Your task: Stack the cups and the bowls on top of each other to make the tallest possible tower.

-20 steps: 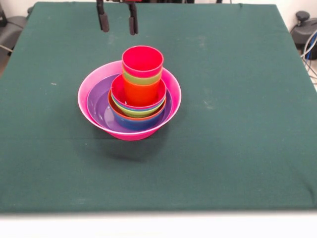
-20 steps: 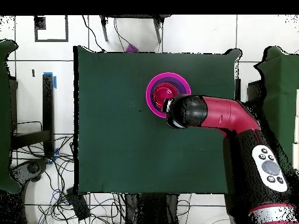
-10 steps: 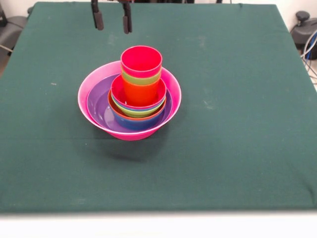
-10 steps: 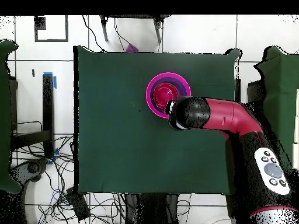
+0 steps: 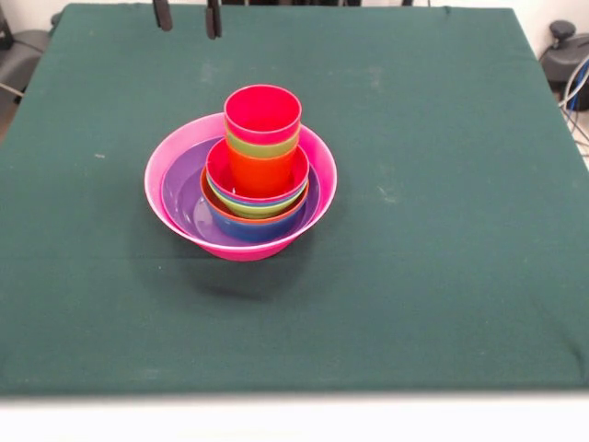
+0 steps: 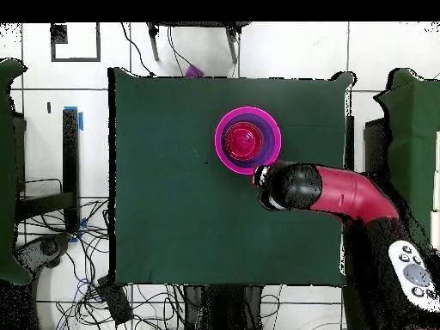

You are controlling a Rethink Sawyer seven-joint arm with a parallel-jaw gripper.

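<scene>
Standing complete on the desk [image 5: 442, 276], the tower [image 5: 241, 180] sits well below the fingers [image 5: 163, 15], which are spread apart, empty.

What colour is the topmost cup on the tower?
Red-pink; the top cup shows best in the front view.

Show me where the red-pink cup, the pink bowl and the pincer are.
red-pink cup [image 5: 264, 113]: front view, inside of its open mouth.
pink bowl [image 5: 162, 158]: front view, left inner wall.
pincer [image 5: 188, 17]: front view, between its two tips at the top edge.
</scene>
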